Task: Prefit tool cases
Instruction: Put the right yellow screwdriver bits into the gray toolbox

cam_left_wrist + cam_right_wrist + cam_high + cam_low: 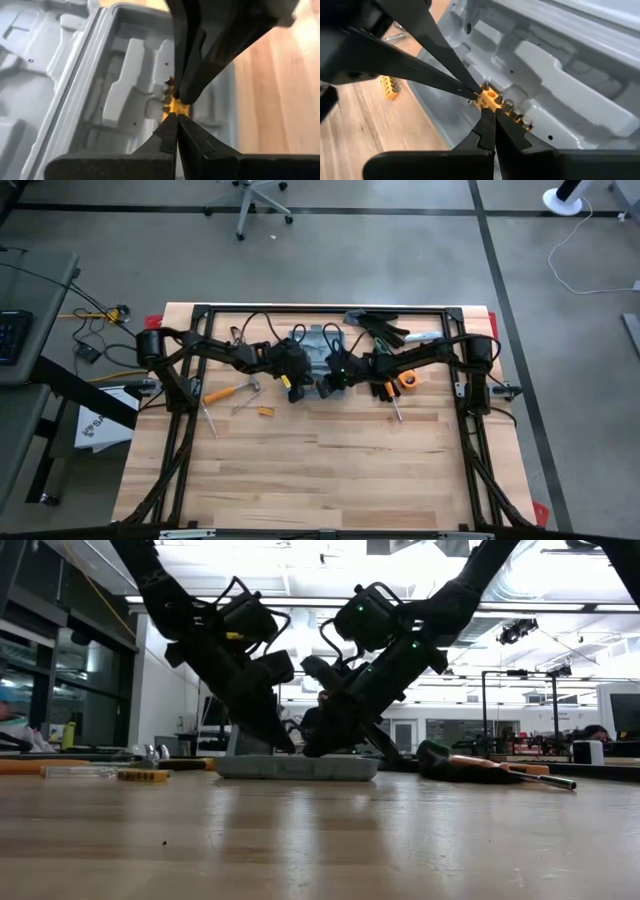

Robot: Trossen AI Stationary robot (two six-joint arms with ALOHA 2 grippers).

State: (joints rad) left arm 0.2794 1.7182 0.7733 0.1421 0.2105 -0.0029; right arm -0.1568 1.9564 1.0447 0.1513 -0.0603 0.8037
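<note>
Tool case, grey-blue, lies open and flat near the table's far edge, about mid-width, moulded recesses facing up, w/ both arms converging over it. Going L to R: by the table's left side an orange-handled tool lies on the wood, a small yellow bit holder just right of it nearer the middle. Left gripper is down inside the case's tray, fingers pressed together tip to tip w/ no gap, tips at a small yellow bit holder w/ bits seated in a recess; whether it actually pinches that piece I can't tell. Right gripper comes in from the opposite side, fingers likewise closed tight, tips touching the same yellow piece; grip on it not clear either. In the low view the two grippers meet in a V just above the case, which sits flat on the table. Further R, an orange-handled screwdriver lies just beside the right arm, and black-and-grey gloves sit at the far edge, right of the case, w/ a pale tube-like item near them
</note>
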